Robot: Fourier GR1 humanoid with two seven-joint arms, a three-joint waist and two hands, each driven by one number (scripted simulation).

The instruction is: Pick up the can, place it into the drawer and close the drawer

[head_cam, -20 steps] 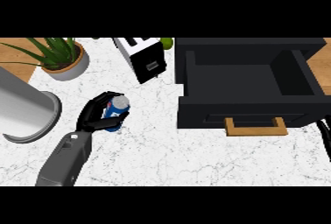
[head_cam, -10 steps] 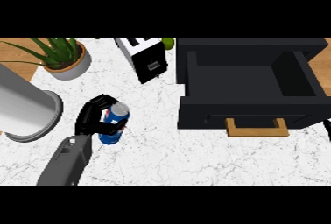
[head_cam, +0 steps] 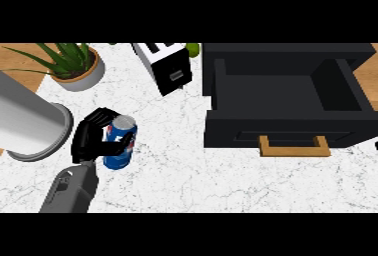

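A large grey cylinder (head_cam: 26, 122) stands at the far left on the white marble counter (head_cam: 221, 185), with a potted plant (head_cam: 70, 62) behind it near the wooden edge. Just right of the cylinder, the left hand (head_cam: 92, 137) comes up from the lower edge on a grey forearm, its black fingers and thumb curled round the can (head_cam: 120, 145). The can is blue with a silver top and red and white markings, roughly upright, slightly tilted; whether its base touches the counter cannot be told. Farther back, a black and white toaster (head_cam: 168, 67) sits with a green fruit (head_cam: 193, 49) beside it. At right the black drawer (head_cam: 288, 100) is pulled open, its inside showing, a tan handle (head_cam: 294, 147) on its front. The can is well apart from the drawer, to its left. A small dark bit at the right edge may be the right hand; cannot tell.
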